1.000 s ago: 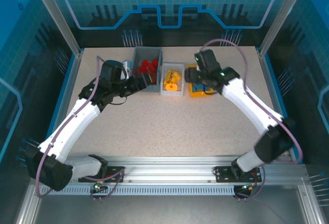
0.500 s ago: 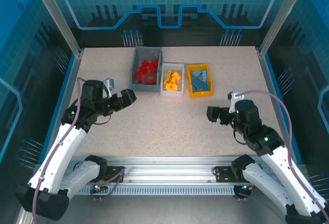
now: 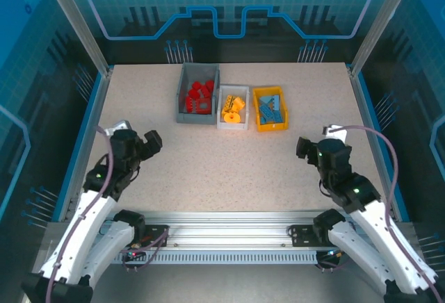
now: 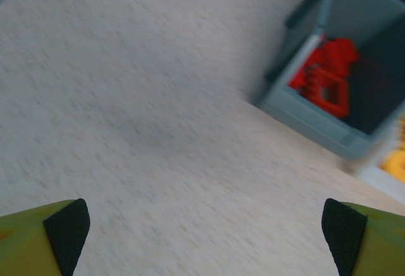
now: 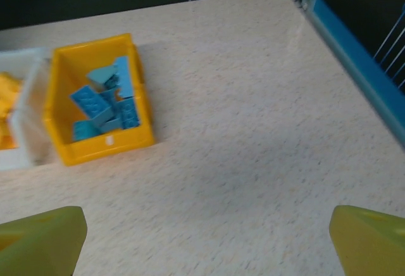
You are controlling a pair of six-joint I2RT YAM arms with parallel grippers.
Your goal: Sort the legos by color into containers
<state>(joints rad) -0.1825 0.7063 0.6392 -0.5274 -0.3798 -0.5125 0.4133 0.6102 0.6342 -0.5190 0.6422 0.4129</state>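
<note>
Legos (image 3: 233,108) all sit in bins: red in grey bin (image 3: 195,118), yellow in white bin (image 3: 233,126), blue in yellow bin (image 3: 272,128). Left gripper (image 3: 154,140) and right gripper (image 3: 304,146) have jaws wide apart, holding nothing. Bins are well ahead: right of left gripper, left of right gripper.

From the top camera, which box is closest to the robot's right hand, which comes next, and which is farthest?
1. Yellow-orange plastic bin holding blue bricks: right end of the row, nearest the right hand.
2. White plastic bin holding yellow bricks: middle of the row.
3. Dark grey plastic bin holding red bricks: left end, farthest.
</note>
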